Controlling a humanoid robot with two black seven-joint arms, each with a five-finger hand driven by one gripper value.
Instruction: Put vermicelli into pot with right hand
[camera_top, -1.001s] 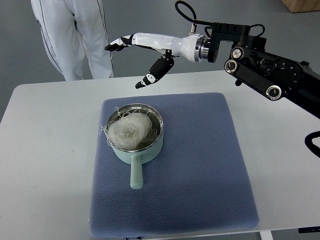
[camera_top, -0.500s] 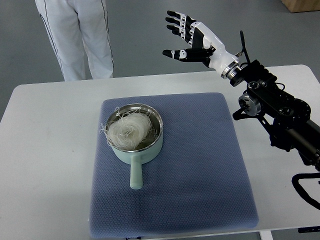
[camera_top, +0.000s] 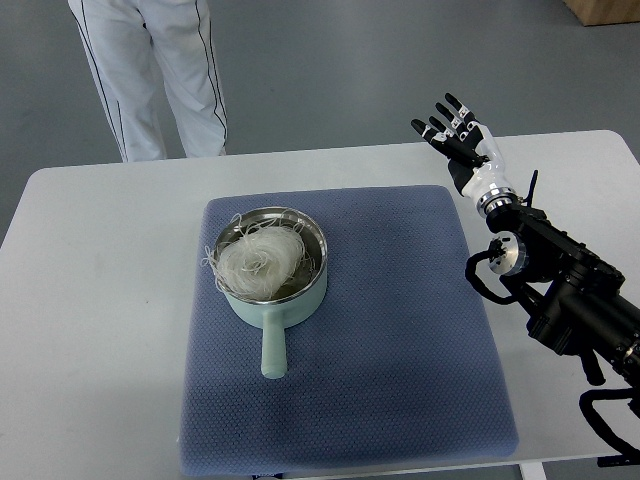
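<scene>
Top view: the right hand (camera_top: 462, 140) is seen drawn back from above the pot (camera_top: 272, 268) toward the table's (camera_top: 90, 300) far right edge, fingers spread wide and empty. The vermicelli (camera_top: 255, 260) is left coiled inside the pot on the blue mat (camera_top: 400, 340), so the placement is judged done.

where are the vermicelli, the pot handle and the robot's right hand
white tangled vermicelli nest (camera_top: 258, 258): top view, middle of the nest inside the pot
pale green pot handle (camera_top: 272, 350): top view, midway along the handle
black and white right hand (camera_top: 462, 143): top view, palm, fingers spread
</scene>
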